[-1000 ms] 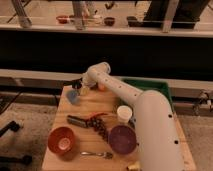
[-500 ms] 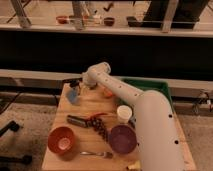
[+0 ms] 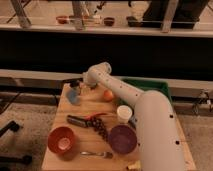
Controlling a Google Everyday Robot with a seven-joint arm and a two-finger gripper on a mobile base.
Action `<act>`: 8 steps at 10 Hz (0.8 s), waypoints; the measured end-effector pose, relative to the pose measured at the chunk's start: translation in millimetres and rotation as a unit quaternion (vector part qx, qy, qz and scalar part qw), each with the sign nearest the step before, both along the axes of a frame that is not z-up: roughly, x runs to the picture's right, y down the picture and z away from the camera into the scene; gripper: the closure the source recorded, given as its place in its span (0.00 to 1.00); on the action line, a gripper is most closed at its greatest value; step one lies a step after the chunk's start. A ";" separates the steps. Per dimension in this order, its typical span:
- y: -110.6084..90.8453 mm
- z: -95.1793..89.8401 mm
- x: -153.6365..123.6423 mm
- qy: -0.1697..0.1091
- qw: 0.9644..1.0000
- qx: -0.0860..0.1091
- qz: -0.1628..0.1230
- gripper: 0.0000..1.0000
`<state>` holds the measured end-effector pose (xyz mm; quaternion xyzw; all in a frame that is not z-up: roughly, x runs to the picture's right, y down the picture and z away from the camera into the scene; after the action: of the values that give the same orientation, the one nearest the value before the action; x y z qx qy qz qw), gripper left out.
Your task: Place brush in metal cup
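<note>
My gripper (image 3: pixel 76 85) hangs over the back left corner of the wooden table (image 3: pixel 55 160), at the end of the white arm that reaches in from the lower right. A slim black brush (image 3: pixel 69 81) sticks out to the left from it, lying roughly level, and the gripper is shut on it. The small blue-grey metal cup (image 3: pixel 74 96) stands upright on the table just below the gripper and the brush. The brush is above the cup, not inside it.
An orange ball (image 3: pixel 108 95) lies right of the cup. A white cup (image 3: pixel 124 112), a purple bowl (image 3: pixel 123 138), a red bowl (image 3: pixel 62 140), a silver fork (image 3: pixel 97 154), a dark tool with red parts (image 3: pixel 80 119) and grapes (image 3: pixel 100 128) fill the front. A green bin (image 3: pixel 152 86) sits at back right.
The gripper with the brush has shifted only slightly above the metal cup. Only the orange ball on the table has moved.
</note>
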<state>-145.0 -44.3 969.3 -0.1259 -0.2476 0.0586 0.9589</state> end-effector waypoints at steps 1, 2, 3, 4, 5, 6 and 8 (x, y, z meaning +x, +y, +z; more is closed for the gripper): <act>-1.1 -1.4 0.6 -0.001 1.000 0.001 0.001 0.20; -1.6 -3.0 2.2 -0.003 1.000 0.001 0.001 0.20; -2.1 -5.2 2.4 -0.006 1.000 0.002 0.000 0.20; -2.0 -6.8 2.4 -0.009 1.000 0.002 -0.001 0.20; -2.5 -9.4 0.9 -0.017 1.000 0.000 -0.003 0.20; -2.4 -10.2 0.6 -0.021 1.000 -0.003 -0.004 0.20; -3.7 -11.2 2.9 -0.028 1.000 -0.011 -0.003 0.20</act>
<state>-142.1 -48.0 958.2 -0.1384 -0.2733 0.0549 0.9503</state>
